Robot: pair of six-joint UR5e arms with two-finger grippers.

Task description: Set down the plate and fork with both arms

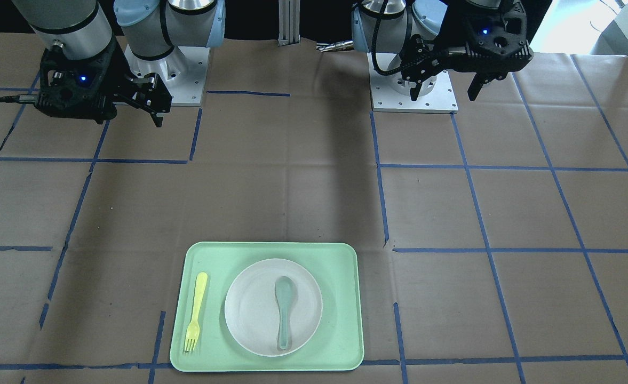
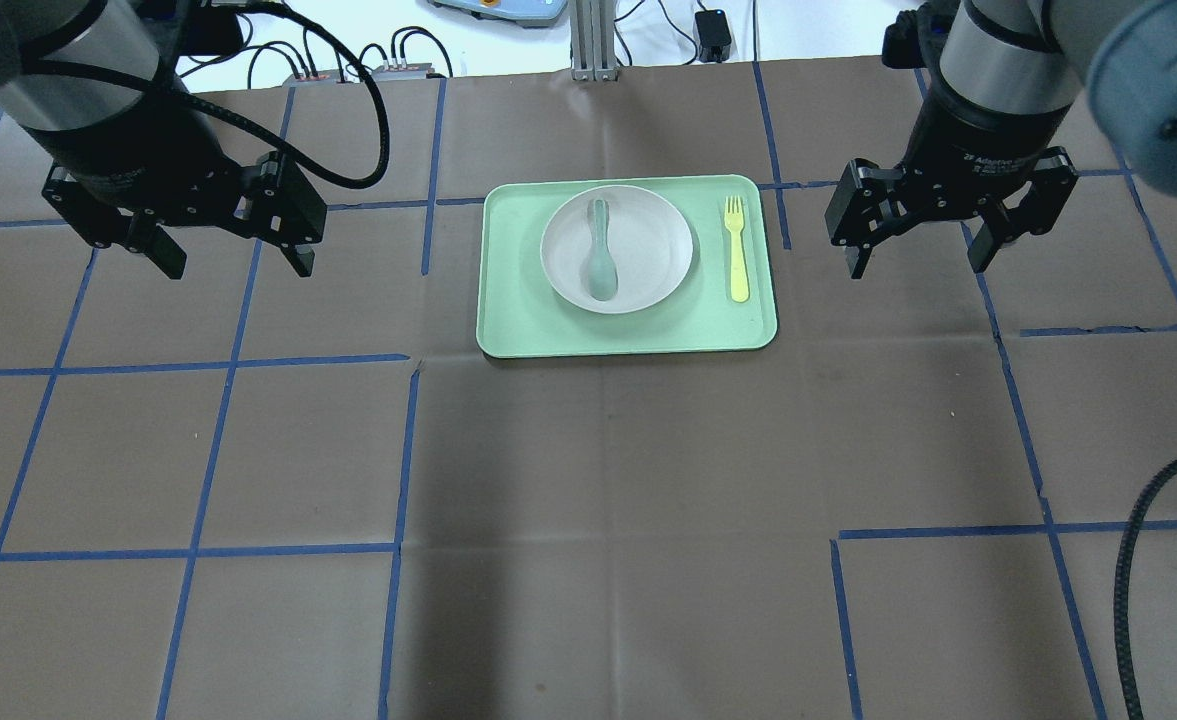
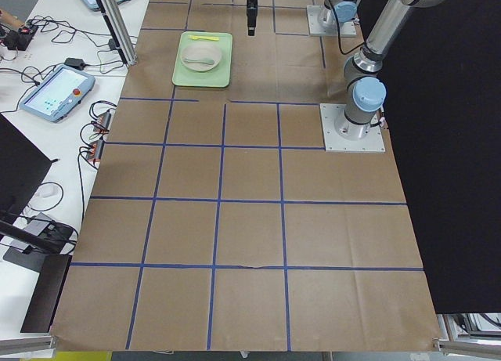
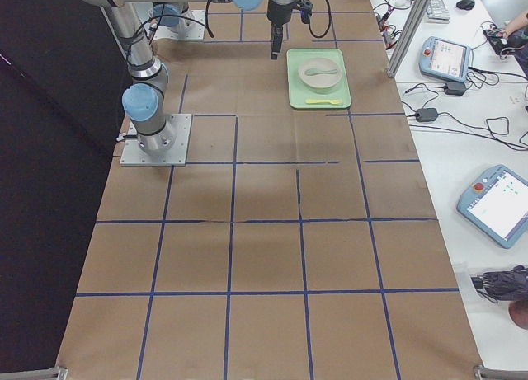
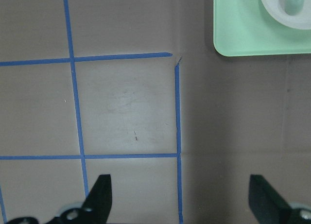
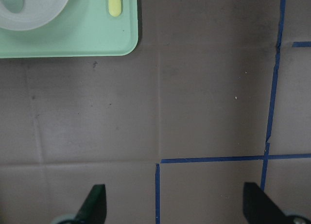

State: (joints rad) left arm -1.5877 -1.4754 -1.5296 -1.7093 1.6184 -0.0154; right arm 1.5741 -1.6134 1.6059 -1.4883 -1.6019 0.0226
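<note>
The off-white plate point(image 2: 648, 250) lies on the pale-green tray point(image 2: 628, 325) at the far middle of the table, with a grey-green spoon point(image 2: 600, 250) in it. The pale-yellow fork point(image 2: 737, 250) lies on the tray right of the plate. In the front-facing view the plate point(image 1: 255, 314) and fork point(image 1: 196, 312) show on the tray point(image 1: 340, 298). My left gripper point(image 2: 236, 262) hangs open and empty, well left of the tray. My right gripper point(image 2: 916, 262) hangs open and empty, right of the tray. The right wrist view shows the fork's handle end point(image 6: 114, 3) and the plate's edge point(image 6: 34, 15).
Brown paper with blue tape lines covers the table. The arm bases point(image 1: 414, 90) stand at the robot's side of the table. Pendants and cables lie off the table's far edge point(image 3: 55, 95). The left wrist view shows the tray's corner point(image 5: 252, 34).
</note>
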